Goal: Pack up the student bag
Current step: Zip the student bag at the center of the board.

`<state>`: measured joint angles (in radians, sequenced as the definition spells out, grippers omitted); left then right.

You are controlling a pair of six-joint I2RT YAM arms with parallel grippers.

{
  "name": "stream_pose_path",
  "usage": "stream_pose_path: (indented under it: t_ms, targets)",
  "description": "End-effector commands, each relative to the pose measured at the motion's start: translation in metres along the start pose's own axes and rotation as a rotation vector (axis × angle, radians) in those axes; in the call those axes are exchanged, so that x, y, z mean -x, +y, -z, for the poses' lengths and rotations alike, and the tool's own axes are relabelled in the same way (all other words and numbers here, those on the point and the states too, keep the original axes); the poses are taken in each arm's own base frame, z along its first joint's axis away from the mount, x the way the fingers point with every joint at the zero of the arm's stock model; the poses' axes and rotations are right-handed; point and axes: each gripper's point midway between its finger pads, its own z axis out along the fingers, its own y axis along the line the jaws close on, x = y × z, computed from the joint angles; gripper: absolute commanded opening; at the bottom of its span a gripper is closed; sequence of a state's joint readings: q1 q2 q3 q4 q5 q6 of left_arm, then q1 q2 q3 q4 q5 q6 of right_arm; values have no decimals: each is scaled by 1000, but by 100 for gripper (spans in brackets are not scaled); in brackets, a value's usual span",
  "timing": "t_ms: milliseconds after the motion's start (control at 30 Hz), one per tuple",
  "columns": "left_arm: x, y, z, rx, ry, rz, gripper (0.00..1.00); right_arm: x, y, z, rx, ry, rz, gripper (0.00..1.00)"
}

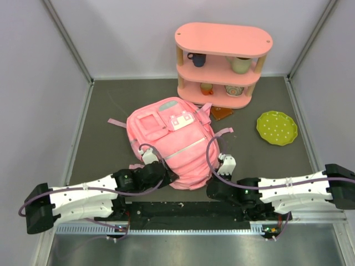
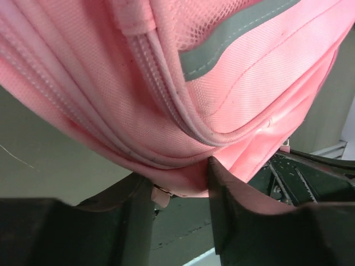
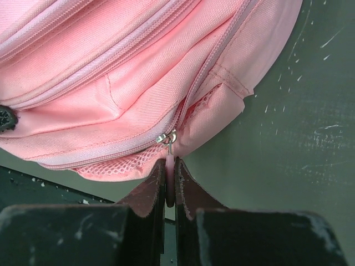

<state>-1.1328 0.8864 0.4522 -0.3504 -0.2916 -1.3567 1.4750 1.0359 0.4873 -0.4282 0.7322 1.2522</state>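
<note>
The student bag (image 1: pixel 169 141), a soft pink backpack, lies front-up in the middle of the dark table. At its near left corner my left gripper (image 1: pixel 165 173) has its jaws either side of a fold of the bag's bottom edge (image 2: pixel 183 177); the fabric touches both fingertips. A small pink tab (image 2: pixel 161 195) hangs by the left finger. My right gripper (image 1: pixel 218 166) is at the bag's near right edge. In the right wrist view the right gripper (image 3: pixel 170 166) is shut on a pink zipper pull (image 3: pixel 170 173), which hangs from a metal slider (image 3: pixel 166 137).
A rigid pink three-tier shelf (image 1: pixel 222 39) with cups stands at the back, close behind the bag. A green dotted plate (image 1: pixel 276 127) lies at the right, and a brown flat thing (image 1: pixel 222 113) lies by the shelf foot. Walls close in both sides.
</note>
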Motion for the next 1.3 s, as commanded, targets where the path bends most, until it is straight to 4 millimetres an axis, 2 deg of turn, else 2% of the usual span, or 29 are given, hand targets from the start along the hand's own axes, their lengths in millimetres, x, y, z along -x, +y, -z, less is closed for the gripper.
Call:
stream_pose_path:
  t_ms: [0, 33, 67, 100, 267, 367, 400, 500, 600, 700, 833, 967, 1067, 1133, 1167, 1233, 1267]
  targets:
    - [32, -12, 4, -55, -164, 66, 29, 15, 5, 1, 11, -47, -24, 0]
    - [34, -1, 5, -20, -177, 58, 13, 16, 4, 2, 12, -50, -28, 0]
    - [39, 2, 12, -26, -199, 68, 3, 16, 2, 0, 5, -49, -37, 0]
    - [46, 7, 16, -13, -233, 78, 0, 14, -4, -1, -4, -43, -37, 0]
    - [60, 55, 41, 98, -289, 61, 0, 22, -19, -5, -22, -46, -75, 0]
    - [66, 69, 55, 103, -322, 93, 0, 32, -27, -8, -33, -59, -86, 0]
    - [66, 79, 59, 129, -324, 94, 0, 36, -34, -12, -54, -69, -97, 0]
    - [70, 91, 71, 123, -349, 130, 0, 39, -40, -15, -61, -66, -93, 0]
    - [75, 98, 82, 109, -374, 167, 0, 39, -44, -21, -70, -58, -93, 0]
    - [82, 98, 93, 82, -397, 180, 0, 33, -49, -25, -90, -41, -93, 0]
    - [87, 106, 104, 121, -413, 168, 0, 26, -48, -31, -80, -25, -97, 0]
    - [95, 106, 117, 123, -440, 183, 0, 30, -53, -35, -105, -41, -96, 0]
    - [104, 98, 130, 104, -464, 163, 0, 38, -47, -39, -77, -56, -100, 0]
    - [108, 86, 135, 80, -463, 121, 19, 42, -37, -38, -42, -58, -82, 0]
    - [111, 75, 138, 56, -466, 94, 35, 44, -32, -38, -29, -56, -78, 0]
    - [109, 64, 133, 71, -441, 59, 57, 45, -24, -38, -1, -48, -68, 0]
    - [109, 55, 133, 64, -428, 24, 72, 46, -21, -38, 3, -42, -66, 0]
